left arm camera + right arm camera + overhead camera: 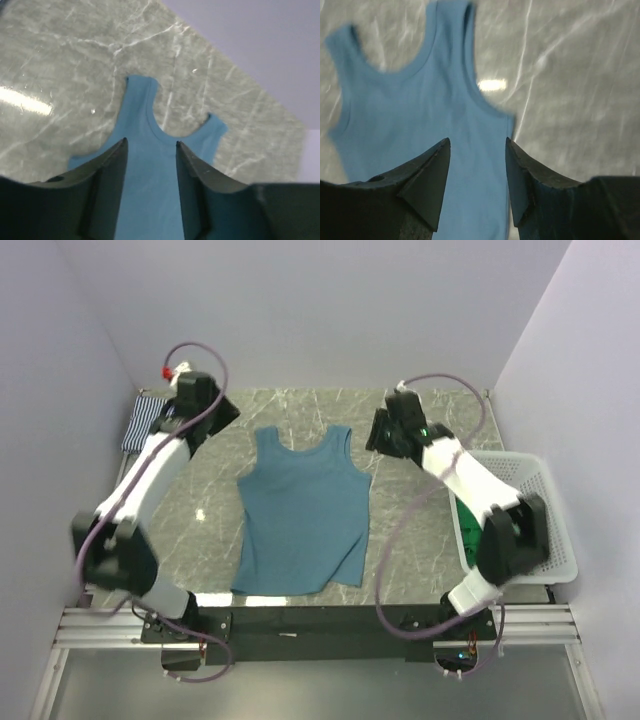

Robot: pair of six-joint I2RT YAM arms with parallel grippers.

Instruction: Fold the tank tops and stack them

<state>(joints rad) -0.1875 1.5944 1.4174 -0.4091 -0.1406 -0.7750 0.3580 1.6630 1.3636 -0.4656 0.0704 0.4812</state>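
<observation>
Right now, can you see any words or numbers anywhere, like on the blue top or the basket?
None can be read. No word, label, number or sign shows on the teal tank top, the striped top, the white basket or the marble table.

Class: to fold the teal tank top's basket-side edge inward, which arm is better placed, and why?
Probably right: the right gripper hangs open by that edge of the teal tank top; the left gripper is opposite.
</observation>
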